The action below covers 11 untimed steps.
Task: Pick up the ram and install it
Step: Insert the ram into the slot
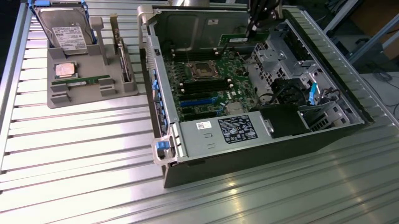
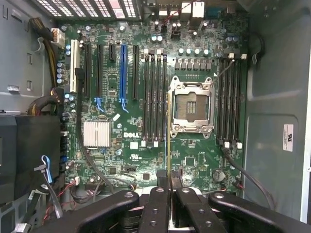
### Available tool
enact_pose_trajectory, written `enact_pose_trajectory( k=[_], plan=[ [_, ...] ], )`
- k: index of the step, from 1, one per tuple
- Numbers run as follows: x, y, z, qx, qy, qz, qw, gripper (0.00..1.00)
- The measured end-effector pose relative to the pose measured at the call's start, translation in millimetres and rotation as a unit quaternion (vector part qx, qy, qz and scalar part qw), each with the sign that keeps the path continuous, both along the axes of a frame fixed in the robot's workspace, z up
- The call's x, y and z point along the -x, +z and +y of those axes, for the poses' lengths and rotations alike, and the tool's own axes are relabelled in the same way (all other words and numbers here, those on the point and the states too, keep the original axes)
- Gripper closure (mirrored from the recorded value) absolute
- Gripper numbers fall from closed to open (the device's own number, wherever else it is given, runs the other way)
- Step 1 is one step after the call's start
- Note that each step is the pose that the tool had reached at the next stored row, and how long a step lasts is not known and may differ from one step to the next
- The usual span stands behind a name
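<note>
My gripper hangs over the back of the open computer case and is shut on the ram, a thin green stick held above the motherboard. In the wrist view the ram appears edge-on as a thin line between my black fingers, with my gripper above the board. It hovers between the black memory slots and the open CPU socket. An identical ram stick lies on the grey holder at the exterior view's left.
The grey holder also carries a hard drive, a silver CPU chip and an upright expansion card. Inside the case are the power supply, cables and a drive cage. More memory slots lie beyond the socket.
</note>
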<state>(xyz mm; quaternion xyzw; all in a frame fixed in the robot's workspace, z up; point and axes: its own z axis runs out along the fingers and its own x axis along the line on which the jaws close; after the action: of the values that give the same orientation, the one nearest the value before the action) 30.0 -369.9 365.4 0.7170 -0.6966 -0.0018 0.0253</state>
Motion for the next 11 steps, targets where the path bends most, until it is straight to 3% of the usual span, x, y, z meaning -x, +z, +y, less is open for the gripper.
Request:
enact_pose_trajectory(
  k=[11],
  plan=[
    [4.4,-13.9,0.0,0.0,0.0,0.0,1.0,0.88]
  ],
)
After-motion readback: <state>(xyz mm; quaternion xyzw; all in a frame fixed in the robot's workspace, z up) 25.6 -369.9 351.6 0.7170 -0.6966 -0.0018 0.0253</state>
